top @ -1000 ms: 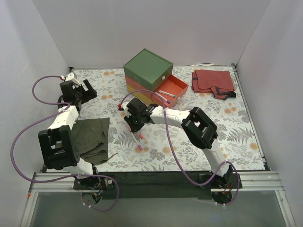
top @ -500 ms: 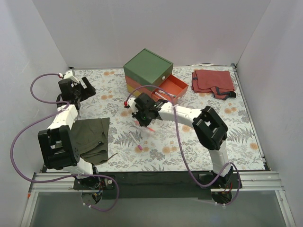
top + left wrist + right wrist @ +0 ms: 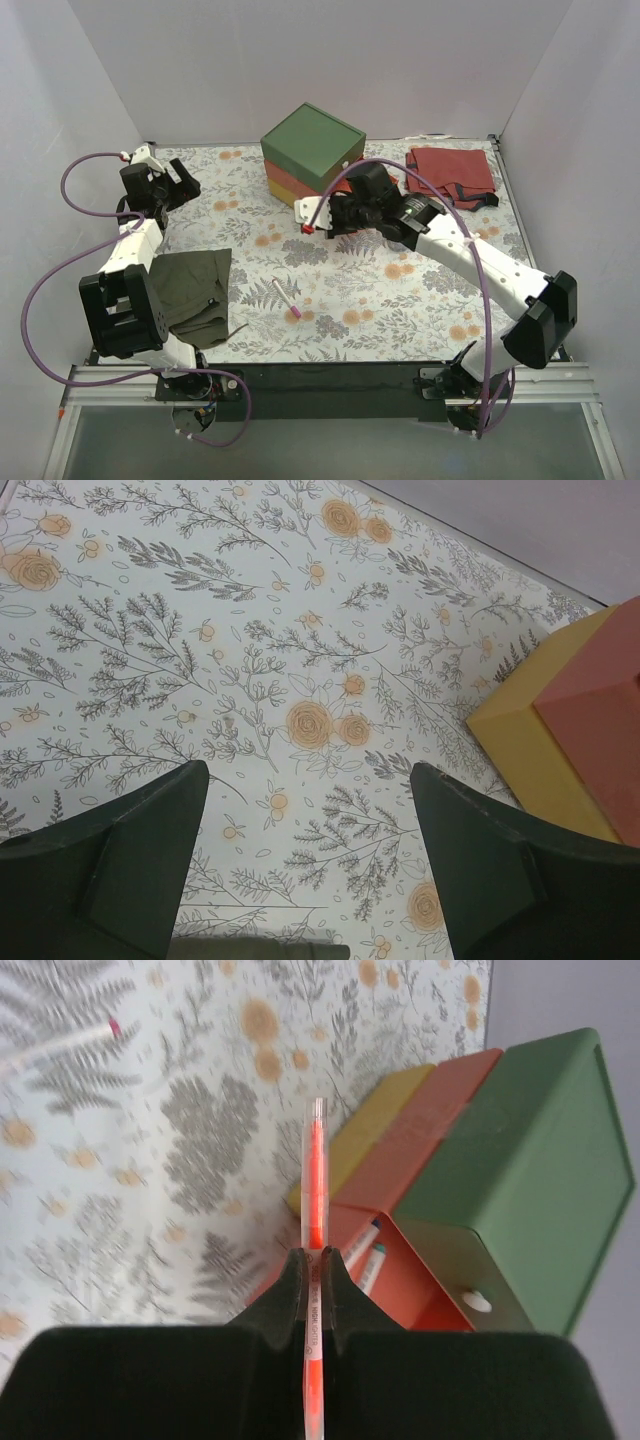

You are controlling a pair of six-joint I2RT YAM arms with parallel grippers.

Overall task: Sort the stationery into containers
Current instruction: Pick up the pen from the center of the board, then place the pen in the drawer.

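Since the red drawer is lying open, we are pinching the orange pen in the right gripper, aiming it there; the left gripper is idling, fingers apart.

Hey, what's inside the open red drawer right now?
The ends of two pens lie in the red drawer. The right hand and the orange pen it grips cover the rest of the inside.

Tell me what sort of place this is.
Probably a robot test cell: plain white walls box in a floral-covered table, with the left arm and right arm mounted on a metal rail.
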